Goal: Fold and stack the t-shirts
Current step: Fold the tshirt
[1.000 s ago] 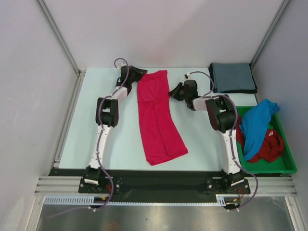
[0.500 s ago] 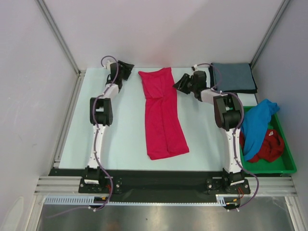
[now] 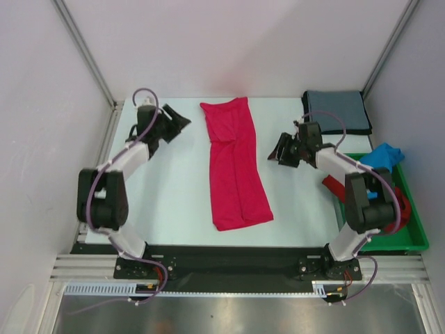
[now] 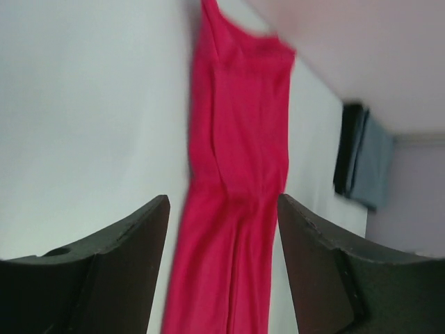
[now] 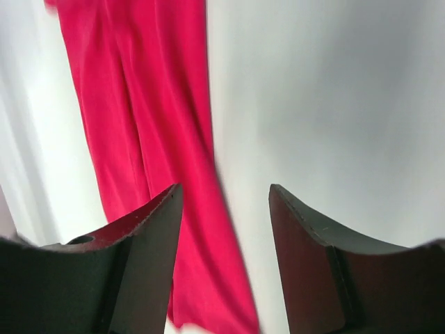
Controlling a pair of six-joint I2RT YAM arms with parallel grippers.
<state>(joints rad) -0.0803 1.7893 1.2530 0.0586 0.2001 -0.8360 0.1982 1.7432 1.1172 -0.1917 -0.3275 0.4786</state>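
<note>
Pale table (image 3: 174, 188) between plain white walls (image 3: 236, 49), pink-red t-shirt (image 3: 235, 167) folded long at centre; left gripper (image 3: 177, 125) and right gripper (image 3: 279, 151) flank it, jaws apart, empty; green tray (image 3: 396, 244) right

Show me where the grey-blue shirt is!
In the top view, the folded grey-blue shirt lies in the far right corner of the table, just beyond the green tray, right of the long pink-red shirt.
</note>
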